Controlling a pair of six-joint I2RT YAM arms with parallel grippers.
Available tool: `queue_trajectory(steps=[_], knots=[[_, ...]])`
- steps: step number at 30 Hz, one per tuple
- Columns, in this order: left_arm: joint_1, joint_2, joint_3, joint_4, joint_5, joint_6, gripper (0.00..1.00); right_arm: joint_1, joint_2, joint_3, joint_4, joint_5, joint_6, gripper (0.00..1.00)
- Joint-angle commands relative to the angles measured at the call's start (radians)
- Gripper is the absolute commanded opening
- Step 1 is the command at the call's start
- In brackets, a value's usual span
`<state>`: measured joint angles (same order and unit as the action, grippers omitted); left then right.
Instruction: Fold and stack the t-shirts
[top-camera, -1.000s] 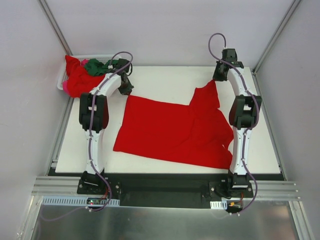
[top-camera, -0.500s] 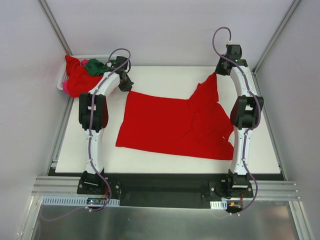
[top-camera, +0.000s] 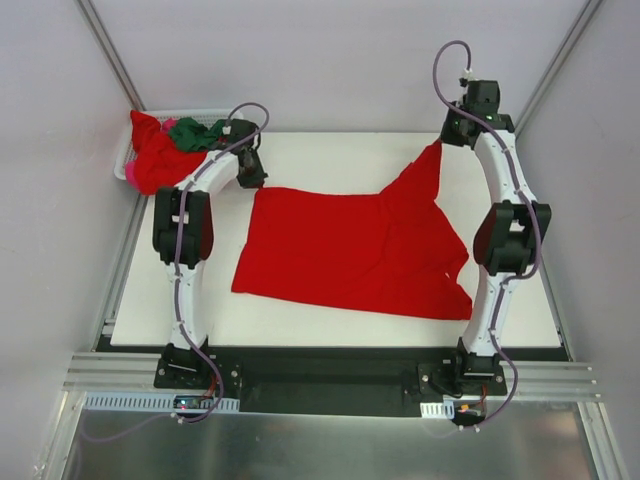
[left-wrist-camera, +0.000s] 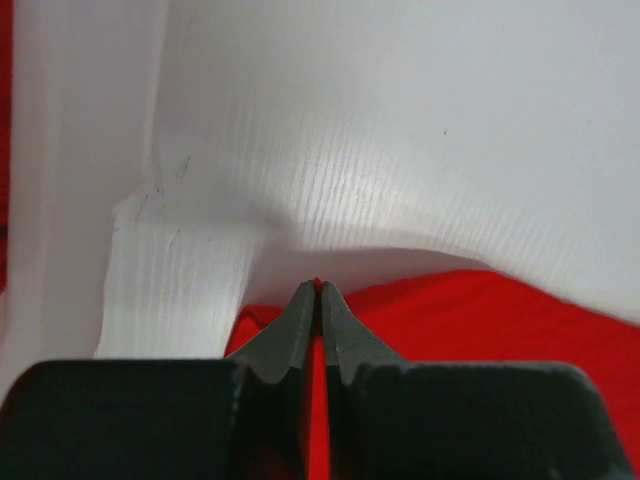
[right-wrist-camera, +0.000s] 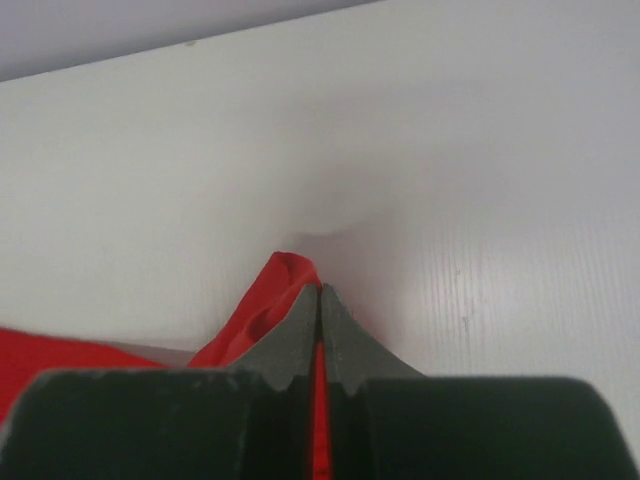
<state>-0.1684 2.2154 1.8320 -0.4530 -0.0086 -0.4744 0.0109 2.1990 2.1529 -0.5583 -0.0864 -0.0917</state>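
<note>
A large red t-shirt (top-camera: 350, 250) lies spread on the white table (top-camera: 320, 160). My left gripper (top-camera: 252, 180) is shut on its far left corner, low over the table; red cloth (left-wrist-camera: 440, 310) shows between and beside the fingers (left-wrist-camera: 300, 320). My right gripper (top-camera: 445, 138) is shut on the shirt's far right corner, pulled up and back into a peak; the pinched cloth (right-wrist-camera: 275, 290) shows in the right wrist view. More red shirts (top-camera: 155, 160) and a dark green one (top-camera: 195, 132) are heaped in the basket at far left.
A white lattice basket (top-camera: 127, 158) stands at the table's far left corner, right behind my left arm. Grey walls and metal frame posts close in the table on both sides and at the back.
My right gripper has moved back and to the right, drawing the shirt's right corner into a taller peak. The shirt's body has shifted farther from the front edge. The left gripper has barely moved.
</note>
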Motion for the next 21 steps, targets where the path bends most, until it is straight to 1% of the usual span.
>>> queue_trajectory(steps=[1,7,9,13,19,21], knots=[[0.012,-0.111,-0.071,0.028,-0.043,-0.009,0.00,-0.003,-0.192,-0.072,0.031,0.007,-0.056,0.01],[0.026,-0.177,-0.154,0.045,-0.080,-0.072,0.00,-0.002,-0.312,-0.191,0.037,0.036,-0.062,0.01],[0.032,-0.195,-0.171,0.056,-0.093,-0.075,0.00,-0.005,-0.334,-0.234,0.043,0.039,-0.063,0.01],[0.040,-0.253,-0.244,0.126,-0.090,-0.055,0.00,-0.003,-0.383,-0.295,0.046,0.048,-0.063,0.01],[0.066,-0.281,-0.310,0.264,0.007,-0.063,0.00,-0.002,-0.423,-0.383,0.066,0.053,-0.059,0.01],[0.066,-0.275,-0.310,0.315,0.044,-0.055,0.00,-0.002,-0.435,-0.407,0.069,0.060,-0.059,0.01]])
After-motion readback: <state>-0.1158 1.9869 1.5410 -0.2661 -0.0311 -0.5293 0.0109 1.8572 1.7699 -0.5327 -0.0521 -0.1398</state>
